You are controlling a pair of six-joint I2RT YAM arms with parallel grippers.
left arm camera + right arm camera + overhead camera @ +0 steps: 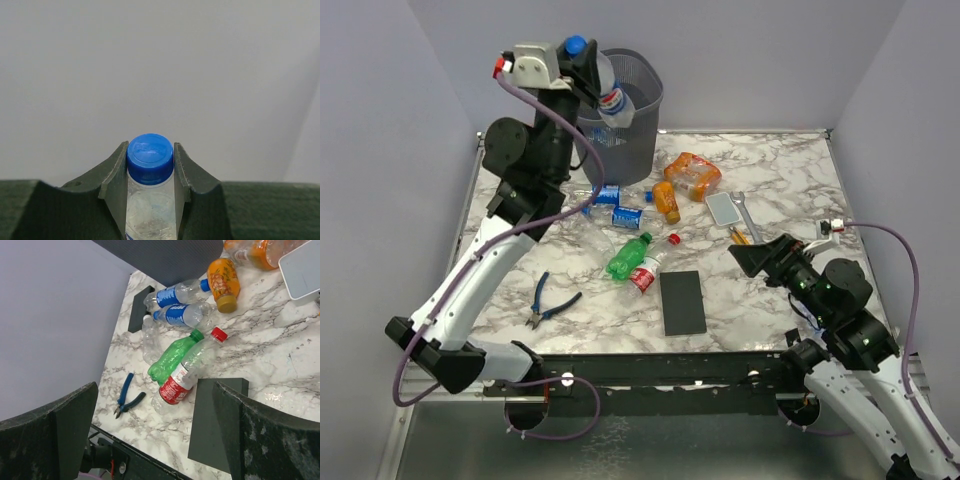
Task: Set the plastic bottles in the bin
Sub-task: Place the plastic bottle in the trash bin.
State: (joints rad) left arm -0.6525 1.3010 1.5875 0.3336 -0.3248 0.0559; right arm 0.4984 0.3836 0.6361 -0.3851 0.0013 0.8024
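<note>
My left gripper (pixel 585 70) is raised at the near-left rim of the bin (pixel 638 140), shut on a clear blue-capped bottle (pixel 607 97) whose body hangs over the rim. The left wrist view shows both fingers pressed against the bottle (pixel 150 210) just below its cap. On the table lie a green bottle (pixel 628 256), a red-labelled bottle (pixel 648 270), two blue-labelled bottles (pixel 606 195) (pixel 626 216) and two orange bottles (pixel 666 200) (pixel 693 175). Low at the right, my right gripper (pixel 745 258) is open and holds nothing. It looks toward the green bottle (pixel 172 357) and the red-labelled one (pixel 187 372).
A flat black slab (pixel 682 302) lies near the front edge, blue-handled pliers (pixel 548 300) to its left. A white flat device (pixel 726 208) sits right of the orange bottles. Another black slab (pixel 140 310) lies by the left wall. Grey walls enclose the table.
</note>
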